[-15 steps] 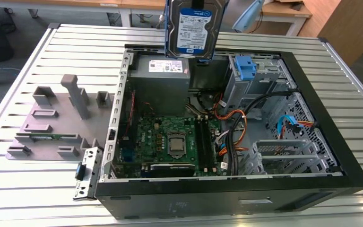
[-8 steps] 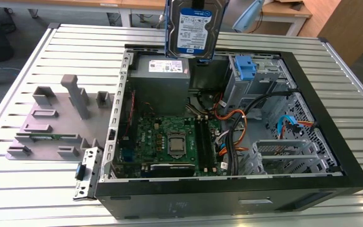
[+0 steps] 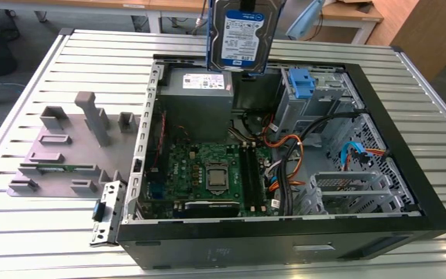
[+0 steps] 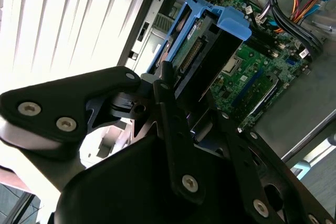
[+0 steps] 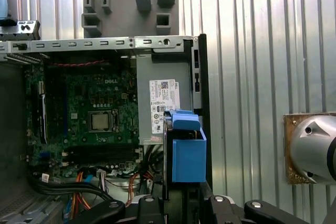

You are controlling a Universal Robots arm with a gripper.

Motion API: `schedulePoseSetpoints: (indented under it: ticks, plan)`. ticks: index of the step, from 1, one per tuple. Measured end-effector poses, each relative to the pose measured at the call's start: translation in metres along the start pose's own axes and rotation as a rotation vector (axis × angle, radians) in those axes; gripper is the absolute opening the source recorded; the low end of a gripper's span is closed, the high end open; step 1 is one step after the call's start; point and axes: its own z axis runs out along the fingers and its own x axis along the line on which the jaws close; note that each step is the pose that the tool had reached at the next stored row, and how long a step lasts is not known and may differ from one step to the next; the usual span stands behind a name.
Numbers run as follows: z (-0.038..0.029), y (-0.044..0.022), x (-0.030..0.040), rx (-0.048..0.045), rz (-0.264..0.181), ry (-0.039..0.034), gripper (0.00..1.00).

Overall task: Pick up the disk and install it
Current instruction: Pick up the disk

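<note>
Slatted aluminium bench (image 3: 37, 232), carrying an open black computer case (image 3: 285, 244) that spans its middle and reaches toward the edge at the exterior view's right. Inside the case: green motherboard (image 3: 207, 174) with a bare processor in its socket; grey power-supply box (image 3: 195, 96) with a white sticker; orange and black cables (image 3: 292, 151); a blue plastic bracket (image 3: 304, 84) in the bay beside the power supply; a perforated metal drive cage (image 3: 347, 189). Beside the case, toward the bench edge at the exterior view's left, lies a grey fixture plate (image 3: 68, 145) with upright posts. A small metal bracket strip (image 3: 107, 212) lies just outside the case wall. The disk (image 3: 243, 35) is held in the air above the case, over the power-supply box and touching nothing below. It is a silver metal body with a blue-and-white label facing the exterior view and blue rails along its sides. In the second wrist view the gripper (image 4: 194, 103) has its black fingers (image 4: 165, 95) clamped against the disk's flat faces.
</note>
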Motion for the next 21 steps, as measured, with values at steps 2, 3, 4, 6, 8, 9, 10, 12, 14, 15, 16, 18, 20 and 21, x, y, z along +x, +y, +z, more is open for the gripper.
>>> schedulePoseSetpoints:
  ticks: [2,3,4,6,8,9,10,12,14,15,16,18,20,21]
  plan:
    - [0.0000,-0.0022,-0.0001,0.0000,0.000,0.0000,0.35]
    - [0.0000,-0.0034,-0.0002,0.0000,0.000,0.0000,0.35]
    - [0.0000,-0.0045,-0.0003,0.0000,0.000,0.0000,0.35]
    - [0.0000,-0.0068,-0.0004,0.0000,0.000,0.0000,0.35]
    - [-0.0001,-0.0090,-0.0005,0.0000,0.000,0.0000,0.35]
    - [-0.0001,-0.0093,-0.0005,0.0000,0.000,0.0001,0.35]
    - [-0.0001,-0.0093,-0.0005,0.0001,0.000,0.0000,0.35]
    - [-0.0001,-0.0095,-0.0006,0.0000,0.000,0.0000,0.35]
    - [-0.0001,-0.0096,-0.0006,0.0000,0.000,0.0000,0.35]
    - [-0.0001,-0.0099,-0.0006,0.0000,0.000,0.0000,0.35]
    - [-0.0001,-0.0103,-0.0006,0.0000,0.000,0.0000,0.35]
    - [-0.0001,-0.0117,-0.0007,0.0000,0.000,0.0000,0.35]
    - [-0.0001,-0.0133,-0.0008,0.0000,0.000,0.0000,0.35]
    - [0.0000,-0.0142,-0.0009,0.0000,0.000,0.0000,0.35]
